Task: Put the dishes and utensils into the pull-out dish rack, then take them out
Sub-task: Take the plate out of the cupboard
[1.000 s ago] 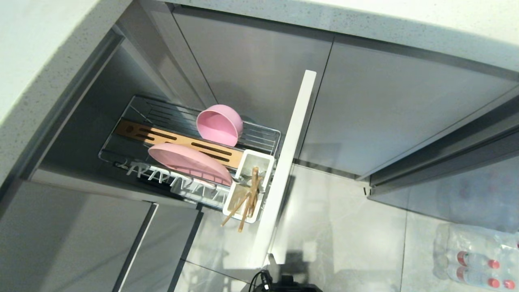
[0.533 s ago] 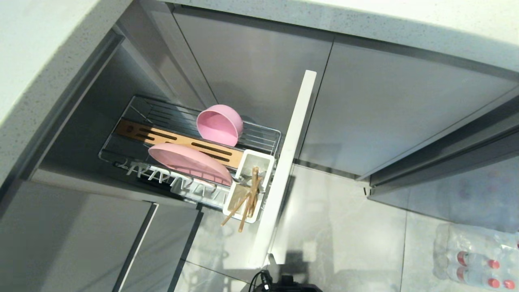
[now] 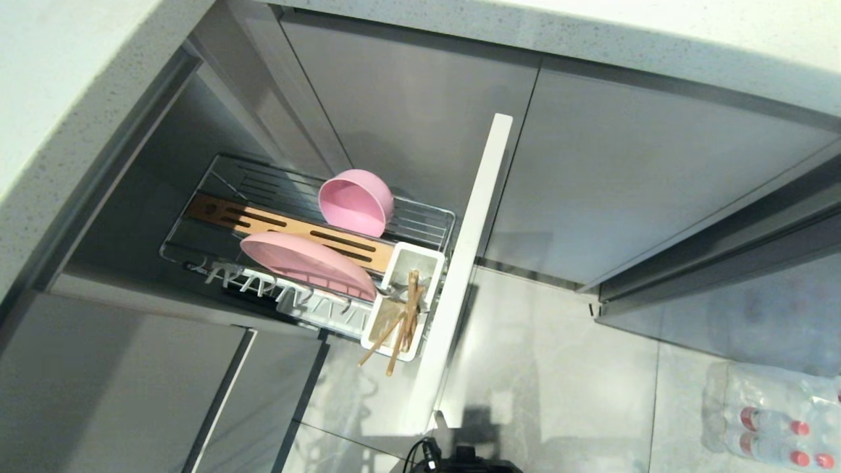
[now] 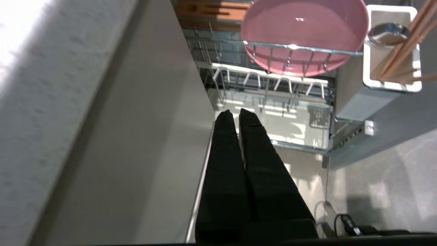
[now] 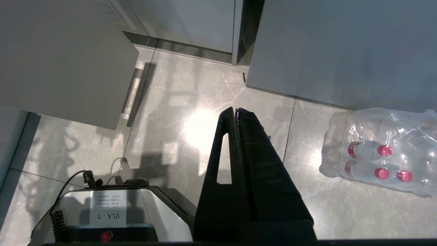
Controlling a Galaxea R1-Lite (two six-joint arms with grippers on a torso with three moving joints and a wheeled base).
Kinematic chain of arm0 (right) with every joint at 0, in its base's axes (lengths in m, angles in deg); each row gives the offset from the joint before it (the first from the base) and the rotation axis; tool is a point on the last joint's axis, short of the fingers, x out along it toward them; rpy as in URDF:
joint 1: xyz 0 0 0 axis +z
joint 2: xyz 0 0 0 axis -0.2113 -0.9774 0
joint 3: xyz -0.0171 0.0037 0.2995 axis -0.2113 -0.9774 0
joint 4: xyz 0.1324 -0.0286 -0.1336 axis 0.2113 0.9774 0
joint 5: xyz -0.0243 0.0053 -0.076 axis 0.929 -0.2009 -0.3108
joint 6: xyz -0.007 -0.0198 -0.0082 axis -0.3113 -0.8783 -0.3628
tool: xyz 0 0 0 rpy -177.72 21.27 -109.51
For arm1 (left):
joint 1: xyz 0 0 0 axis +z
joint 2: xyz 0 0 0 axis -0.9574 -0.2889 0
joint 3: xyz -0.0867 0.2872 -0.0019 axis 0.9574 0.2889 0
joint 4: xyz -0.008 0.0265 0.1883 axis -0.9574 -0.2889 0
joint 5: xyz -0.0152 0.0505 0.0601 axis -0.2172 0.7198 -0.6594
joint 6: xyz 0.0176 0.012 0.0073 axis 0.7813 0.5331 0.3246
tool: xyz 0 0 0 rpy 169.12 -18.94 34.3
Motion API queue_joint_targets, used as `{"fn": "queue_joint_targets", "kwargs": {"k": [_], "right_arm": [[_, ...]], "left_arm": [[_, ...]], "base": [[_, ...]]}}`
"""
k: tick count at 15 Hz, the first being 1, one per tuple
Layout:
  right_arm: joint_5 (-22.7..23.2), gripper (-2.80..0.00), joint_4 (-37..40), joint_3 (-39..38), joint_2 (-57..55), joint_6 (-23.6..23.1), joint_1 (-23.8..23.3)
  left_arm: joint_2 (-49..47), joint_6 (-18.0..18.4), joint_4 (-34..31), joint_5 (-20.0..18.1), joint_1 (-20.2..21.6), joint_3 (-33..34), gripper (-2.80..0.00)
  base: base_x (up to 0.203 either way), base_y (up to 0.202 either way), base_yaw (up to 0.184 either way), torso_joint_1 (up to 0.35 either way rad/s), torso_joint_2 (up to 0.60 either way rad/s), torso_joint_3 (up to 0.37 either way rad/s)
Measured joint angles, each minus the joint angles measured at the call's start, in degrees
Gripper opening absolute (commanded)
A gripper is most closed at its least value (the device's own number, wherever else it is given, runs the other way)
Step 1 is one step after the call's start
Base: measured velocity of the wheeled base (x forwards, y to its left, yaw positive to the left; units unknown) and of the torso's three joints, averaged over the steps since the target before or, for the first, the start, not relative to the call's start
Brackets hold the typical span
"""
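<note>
The pull-out dish rack [image 3: 420,223] stood drawn out, its pale front panel [image 3: 470,263] edge-on beside the utensil cup [image 3: 404,299] — chopsticks [image 3: 401,328] and spoon [image 4: 389,31] inside, pink plate [image 3: 305,261] and pink bowl [image 3: 356,200] behind. Nothing there had shifted since earlier. Left gripper [image 4: 235,114] pinched empty short of the rack; right gripper [image 5: 236,111] closed near a bottle pack [image 5: 379,153].

Bright, floor [image 5: 201,130] glare, soft shadows

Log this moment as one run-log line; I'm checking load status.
rack: out | bowl, plate: racked | chopsticks: in cup | left gripper: shut, empty | right gripper: shut, parked
</note>
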Motion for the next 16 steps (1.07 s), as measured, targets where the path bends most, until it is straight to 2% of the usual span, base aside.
{"fn": "queue_joint_targets", "kwargs": {"k": [2, 6, 10, 13, 16], "right_arm": [[0.0, -2.8, 0.0, 0.0, 0.0, 0.0, 0.0], [0.01, -2.8, 0.0, 0.0, 0.0, 0.0, 0.0], [0.02, -2.8, -0.01, 0.0, 0.0, 0.0, 0.0], [0.02, -2.8, 0.02, 0.0, 0.0, 0.0, 0.0], [0.0, -2.8, 0.02, 0.0, 0.0, 0.0, 0.0]], "left_arm": [[0.02, -0.38, -3.01, -0.48, 0.0, 0.47, -2.8], [0.02, -1.44, -11.17, -3.93, 0.0, 0.63, -2.8], [0.02, -4.87, -11.23, -3.99, -0.02, 0.63, -2.8], [0.02, -5.17, -9.49, -3.69, -0.02, 0.49, -2.8], [0.02, -5.71, -5.32, -3.85, -0.02, -5.99, -2.8]], "base": [[0.0, 0.0, 0.0, 0.0, 0.0, 0.0], [0.0, 0.0, 0.0, 0.0, 0.0, 0.0], [0.0, 0.0, 0.0, 0.0, 0.0, 0.0], [0.0, 0.0, 0.0, 0.0, 0.0, 0.0], [0.0, 0.0, 0.0, 0.0, 0.0, 0.0]]}}
